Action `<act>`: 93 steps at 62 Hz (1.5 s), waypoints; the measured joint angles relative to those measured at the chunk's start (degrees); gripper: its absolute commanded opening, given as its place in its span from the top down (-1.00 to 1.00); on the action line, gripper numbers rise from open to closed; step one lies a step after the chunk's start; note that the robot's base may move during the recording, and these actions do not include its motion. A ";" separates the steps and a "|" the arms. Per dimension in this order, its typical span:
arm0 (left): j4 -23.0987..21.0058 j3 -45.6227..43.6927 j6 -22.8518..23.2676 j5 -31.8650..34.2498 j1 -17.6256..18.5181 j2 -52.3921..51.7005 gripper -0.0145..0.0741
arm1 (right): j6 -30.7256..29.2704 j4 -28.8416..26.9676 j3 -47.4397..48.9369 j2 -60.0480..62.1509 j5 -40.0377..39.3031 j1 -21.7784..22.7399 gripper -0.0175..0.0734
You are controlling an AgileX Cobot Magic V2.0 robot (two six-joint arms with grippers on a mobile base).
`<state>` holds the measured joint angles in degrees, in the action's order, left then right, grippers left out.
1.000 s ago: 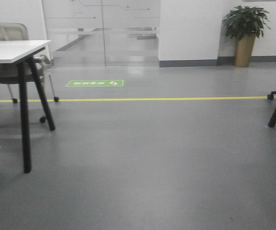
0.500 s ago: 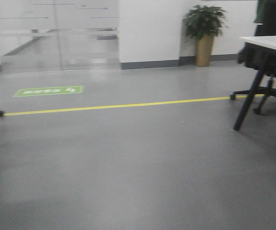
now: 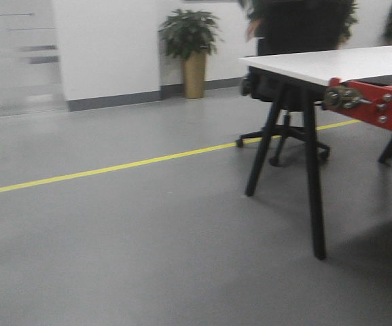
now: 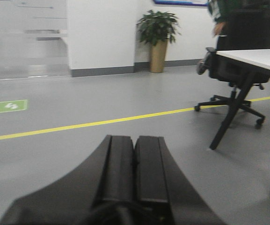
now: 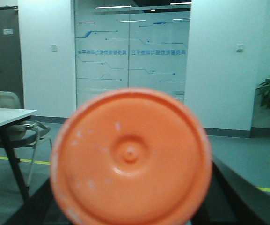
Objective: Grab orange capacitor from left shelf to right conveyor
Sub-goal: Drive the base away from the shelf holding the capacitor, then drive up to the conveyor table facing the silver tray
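The orange capacitor (image 5: 131,157) fills the right wrist view end-on, its round flat face toward the camera. My right gripper (image 5: 132,204) is shut on it; only the dark fingers (image 5: 230,197) show at its sides. My left gripper (image 4: 135,140) is shut and empty, its jaws pressed together, held above the grey floor. The right conveyor (image 3: 379,109) shows only as a red end with bolts and a roller at the right edge of the front view. The left shelf is out of view.
A white table (image 3: 331,64) on black legs (image 3: 311,176) stands right of centre, behind the conveyor. Behind it are an office chair (image 3: 284,88) and a person. A potted plant (image 3: 192,51) stands by the wall. A yellow line (image 3: 114,166) crosses the floor.
The front view has swung to the right: the left table and green floor sign slid off to the left, and the right table and the conveyor's red end came into view.
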<state>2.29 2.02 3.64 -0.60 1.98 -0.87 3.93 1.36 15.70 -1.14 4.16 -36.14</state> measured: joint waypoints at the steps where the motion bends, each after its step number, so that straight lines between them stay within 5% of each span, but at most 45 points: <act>1: 0.00 0.00 0.00 0.00 0.00 0.00 0.96 | 0.00 0.00 0.00 0.00 0.00 0.00 0.49; 93: 0.00 0.00 0.00 0.00 0.00 0.00 0.96 | 0.00 0.00 0.00 0.00 0.00 0.00 0.49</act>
<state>2.29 2.02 3.64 -0.60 1.98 -0.87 3.93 1.36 15.70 -1.14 4.16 -36.14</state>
